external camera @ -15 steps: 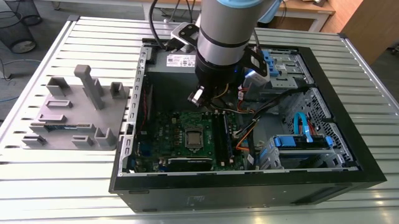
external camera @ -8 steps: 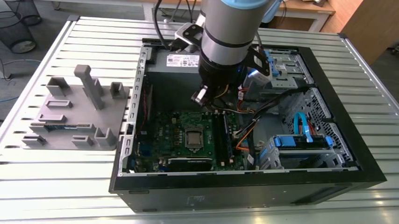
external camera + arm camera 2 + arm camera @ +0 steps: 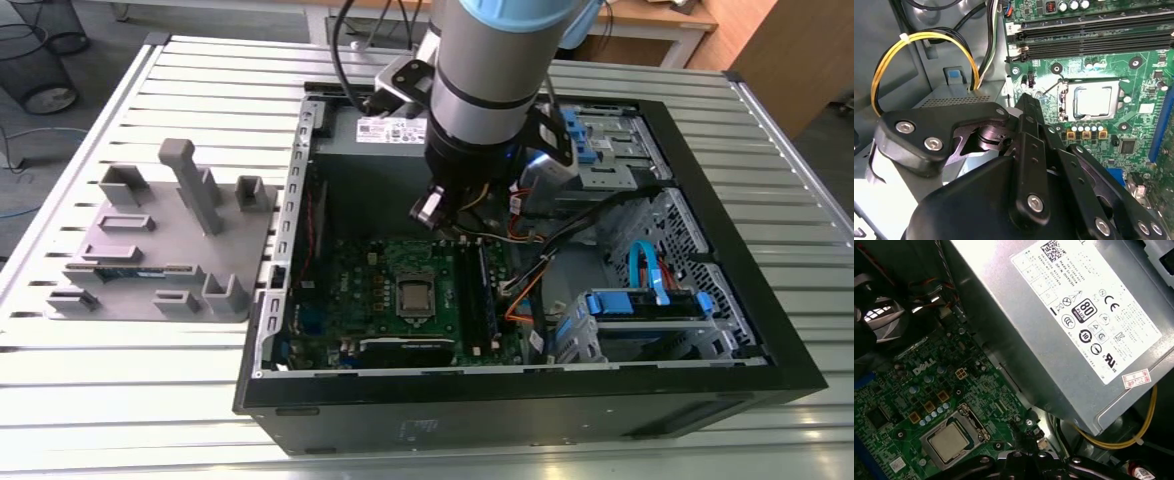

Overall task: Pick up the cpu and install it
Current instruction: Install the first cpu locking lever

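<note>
Exterior view: one arm with its gripper point(image 3: 451, 222) down inside the one open PC case point(image 3: 534, 410), hanging over the green motherboard point(image 3: 360, 275). One cpu point(image 3: 415, 295) lies flat on that board, near the gripper but not touching it. One grey tray point(image 3: 160, 250) sits on the table point(image 3: 200, 420) at the exterior view's left, well apart.

Second wrist view: the one cpu point(image 3: 1094, 100) sits in its silver-framed socket point(image 3: 1066, 95).

First wrist view: the single cpu point(image 3: 948, 444) again, and one power supply box point(image 3: 1069, 315) beside the board.

The gripper's closed, with nothing in it.
</note>
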### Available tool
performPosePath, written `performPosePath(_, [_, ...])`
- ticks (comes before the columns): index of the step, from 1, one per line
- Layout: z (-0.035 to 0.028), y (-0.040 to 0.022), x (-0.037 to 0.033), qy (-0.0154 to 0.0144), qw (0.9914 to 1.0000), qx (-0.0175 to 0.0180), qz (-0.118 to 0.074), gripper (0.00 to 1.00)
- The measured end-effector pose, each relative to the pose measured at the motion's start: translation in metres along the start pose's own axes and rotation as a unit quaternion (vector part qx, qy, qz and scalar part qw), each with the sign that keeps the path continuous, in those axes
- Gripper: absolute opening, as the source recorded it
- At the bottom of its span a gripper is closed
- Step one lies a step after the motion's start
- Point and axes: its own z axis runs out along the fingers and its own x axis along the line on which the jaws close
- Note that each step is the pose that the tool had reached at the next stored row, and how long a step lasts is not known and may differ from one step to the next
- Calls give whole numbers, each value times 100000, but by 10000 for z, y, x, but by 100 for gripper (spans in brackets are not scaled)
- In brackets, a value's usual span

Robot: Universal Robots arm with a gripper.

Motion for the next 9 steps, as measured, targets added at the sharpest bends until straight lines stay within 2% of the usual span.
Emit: performPosePath(9, [73,10,-15,14,100000,-8,-150,11])
